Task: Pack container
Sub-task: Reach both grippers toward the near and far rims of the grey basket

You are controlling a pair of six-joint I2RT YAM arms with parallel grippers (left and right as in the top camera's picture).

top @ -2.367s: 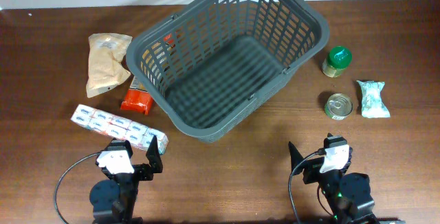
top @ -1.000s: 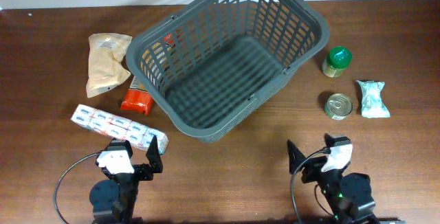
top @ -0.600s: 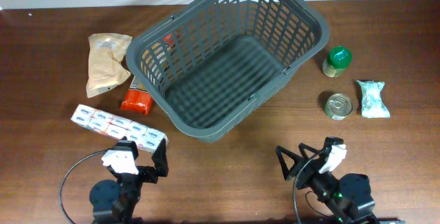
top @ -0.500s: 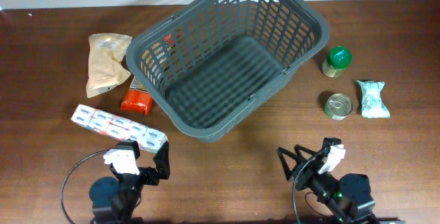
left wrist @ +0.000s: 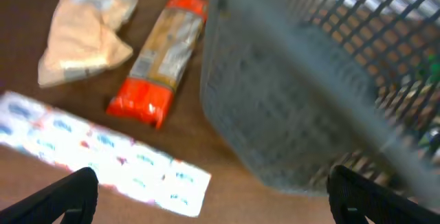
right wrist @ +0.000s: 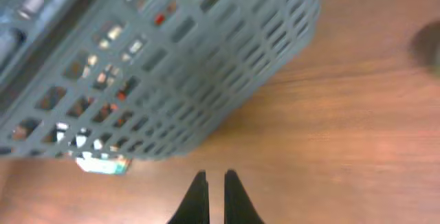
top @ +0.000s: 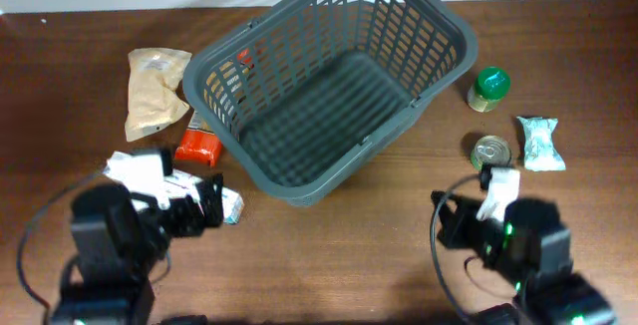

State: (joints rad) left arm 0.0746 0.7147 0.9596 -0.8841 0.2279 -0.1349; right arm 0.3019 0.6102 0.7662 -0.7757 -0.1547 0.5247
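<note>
The container (top: 319, 116), a large dark grey slotted basket, stands empty at the table's middle back. It fills the top of the right wrist view as the container (right wrist: 158, 66) and the right of the left wrist view as the container (left wrist: 289, 93). My left gripper (top: 204, 205) hovers open over the end of a long white pack (left wrist: 103, 159), holding nothing; its own view shows my left gripper (left wrist: 216, 196) spread wide. My right gripper (top: 459, 223) is shut on nothing, above bare wood just in front of the basket; in its own view my right gripper (right wrist: 214, 179) has its jaws together.
A beige pouch (top: 155, 91) and a red packet (top: 197, 147) lie left of the basket. At the right are a green-lidded jar (top: 488, 88), a tin can (top: 490, 153) and a white-green pouch (top: 539, 143). Both arms' cables trail toward the front edge.
My right gripper has gone from open to shut. Both arms have lifted and come forward toward the basket, the left one now covering part of the white pack.
</note>
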